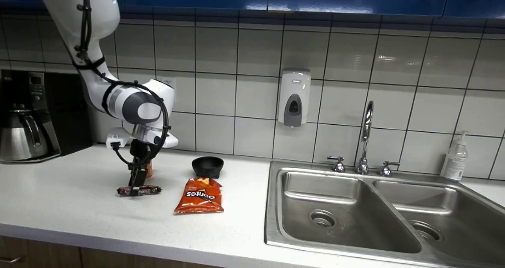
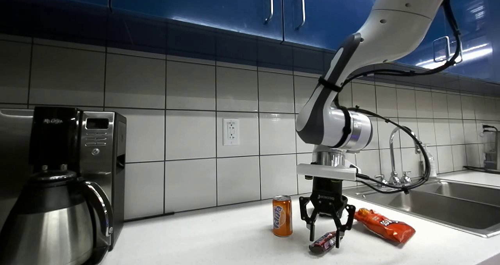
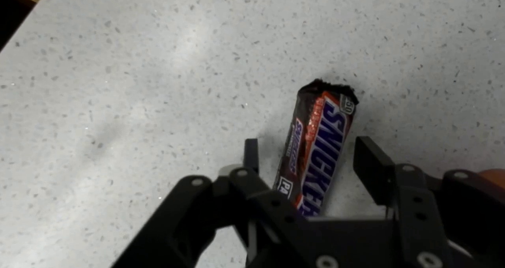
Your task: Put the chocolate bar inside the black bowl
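The chocolate bar [image 3: 321,141] lies on the white counter [image 1: 71,197], between the two fingers [image 3: 371,169] of the gripper [image 2: 325,237]. The fingers point down and stand parted wider than the bar, with hold of nothing: in the wrist view a strip of counter shows on each side, between the bar and each finger. Whether the fingers touch the counter, I cannot tell. The bar is dark brown with a red stripe and the word Snickers; its lower end in that view is hidden behind the gripper.

The black bowl [image 1: 207,169] stands upright, apart from the bar and near the tiled wall [image 1: 256,94]. A red chip bag [image 1: 201,203] lies just in front of the bowl; whether they touch is not clear. An orange can [image 2: 282,223] stands upright near the gripper, and the arm [image 2: 390,34] reaches down from above. A coffee maker [image 2: 54,136] with a steel jug [image 2: 54,232] stands well apart from the bar, as does a double sink [image 1: 273,205] with a tap [image 1: 367,122]
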{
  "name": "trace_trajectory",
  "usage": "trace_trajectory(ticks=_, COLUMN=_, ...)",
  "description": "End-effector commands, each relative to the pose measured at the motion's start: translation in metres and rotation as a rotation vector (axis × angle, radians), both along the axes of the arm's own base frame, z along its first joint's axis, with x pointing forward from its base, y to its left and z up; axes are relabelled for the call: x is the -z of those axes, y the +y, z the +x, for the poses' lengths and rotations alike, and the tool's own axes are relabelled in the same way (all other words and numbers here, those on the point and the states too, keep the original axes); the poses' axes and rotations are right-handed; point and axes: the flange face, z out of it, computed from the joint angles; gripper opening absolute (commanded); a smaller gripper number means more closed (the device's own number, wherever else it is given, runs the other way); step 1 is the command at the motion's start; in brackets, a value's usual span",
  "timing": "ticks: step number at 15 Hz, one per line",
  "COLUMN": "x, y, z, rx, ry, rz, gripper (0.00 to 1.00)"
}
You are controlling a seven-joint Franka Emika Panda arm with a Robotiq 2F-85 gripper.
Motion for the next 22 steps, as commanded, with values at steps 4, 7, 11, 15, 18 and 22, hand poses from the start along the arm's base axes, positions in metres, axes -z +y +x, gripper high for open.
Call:
trace_trajectory(ticks=4, x=-0.016, y=0.001, z=-0.001, rx=0.009, ry=-0.052, rz=0.048, gripper=0.11)
trace_trajectory(ticks=7, x=-0.024, y=-0.003, z=-0.002, rx=0.024, ry=-0.080, rz=0.064, gripper=0.06)
trace_trajectory(ticks=11, x=-0.030, y=-0.005, z=-0.003, rx=0.036, ry=-0.104, rz=0.076, gripper=0.05)
trace_trajectory(ticks=15, x=-0.045, y=-0.004, z=-0.006, rx=0.032, ry=-0.136, rz=0.067, gripper=0.06)
trace_trajectory(ticks=18, x=-0.062, y=-0.006, z=-0.012, rx=0.033, ry=-0.167, rz=0.058, gripper=0.05)
trace_trajectory(ticks=22, x=-0.081, y=-0.010, z=-0.020, rx=0.035, ry=-0.202, rz=0.054, gripper=0.05)
